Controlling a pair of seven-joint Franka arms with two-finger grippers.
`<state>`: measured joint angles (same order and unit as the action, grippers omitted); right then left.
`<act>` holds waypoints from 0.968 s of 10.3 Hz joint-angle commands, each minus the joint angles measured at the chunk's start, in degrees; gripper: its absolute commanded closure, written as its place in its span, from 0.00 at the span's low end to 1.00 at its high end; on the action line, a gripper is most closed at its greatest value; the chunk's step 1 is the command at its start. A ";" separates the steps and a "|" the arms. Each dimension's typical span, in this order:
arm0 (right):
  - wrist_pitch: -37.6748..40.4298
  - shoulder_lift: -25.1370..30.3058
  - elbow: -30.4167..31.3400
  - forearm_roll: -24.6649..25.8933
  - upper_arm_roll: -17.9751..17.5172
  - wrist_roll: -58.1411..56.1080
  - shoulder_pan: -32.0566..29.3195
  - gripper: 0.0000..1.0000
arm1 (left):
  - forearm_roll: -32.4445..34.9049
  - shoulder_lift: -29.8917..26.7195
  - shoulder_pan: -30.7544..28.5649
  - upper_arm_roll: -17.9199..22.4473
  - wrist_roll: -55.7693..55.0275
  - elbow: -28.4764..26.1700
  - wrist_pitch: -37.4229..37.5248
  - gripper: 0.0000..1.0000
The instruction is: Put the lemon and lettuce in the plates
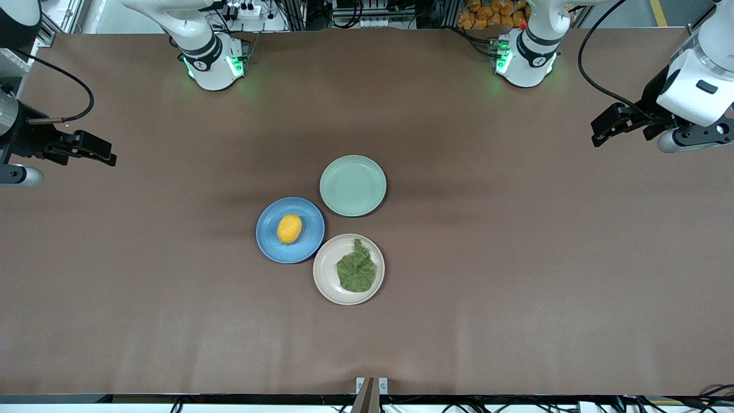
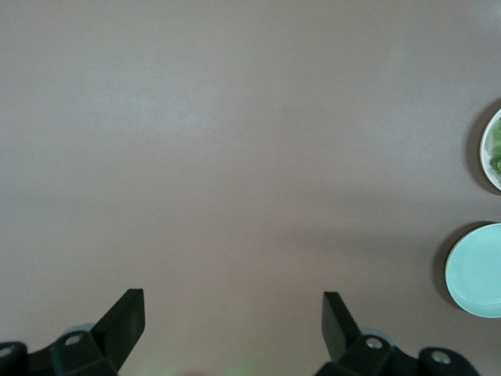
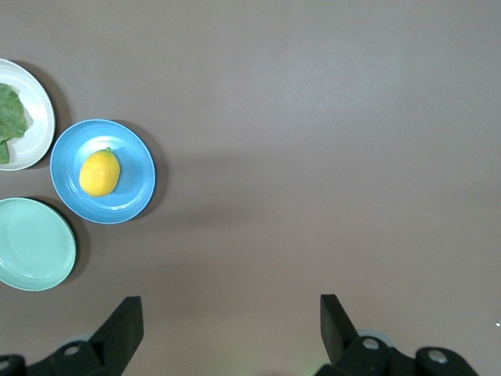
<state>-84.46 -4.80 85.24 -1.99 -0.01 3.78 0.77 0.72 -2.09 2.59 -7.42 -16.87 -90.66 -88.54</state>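
Note:
The lemon (image 1: 289, 229) lies in the blue plate (image 1: 269, 236) at the table's middle; both also show in the right wrist view, lemon (image 3: 99, 172) in plate (image 3: 133, 149). The lettuce (image 1: 356, 269) lies in the beige-pink plate (image 1: 324, 272), nearer the front camera; its edge shows in the right wrist view (image 3: 9, 113) and the plate's rim in the left wrist view (image 2: 491, 149). My right gripper (image 1: 106, 156) is open and empty, up over the right arm's end of the table. My left gripper (image 1: 599, 133) is open and empty, up over the left arm's end.
An empty mint-green plate (image 1: 352, 185) lies farther from the front camera, close to the other two plates; it also shows in the left wrist view (image 2: 477, 270) and the right wrist view (image 3: 31, 243). Brown table (image 1: 516, 258) surrounds the plates.

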 commanded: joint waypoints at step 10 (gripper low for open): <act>1.85 0.94 0.90 0.32 -0.51 -0.44 -1.39 0.00 | -0.02 -0.81 -1.00 -1.72 1.49 0.66 1.61 0.00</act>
<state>-82.69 -4.80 85.24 -1.99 0.08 3.78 0.33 0.72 -2.19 2.57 -8.44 -16.87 -90.17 -88.21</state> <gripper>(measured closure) 0.000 0.000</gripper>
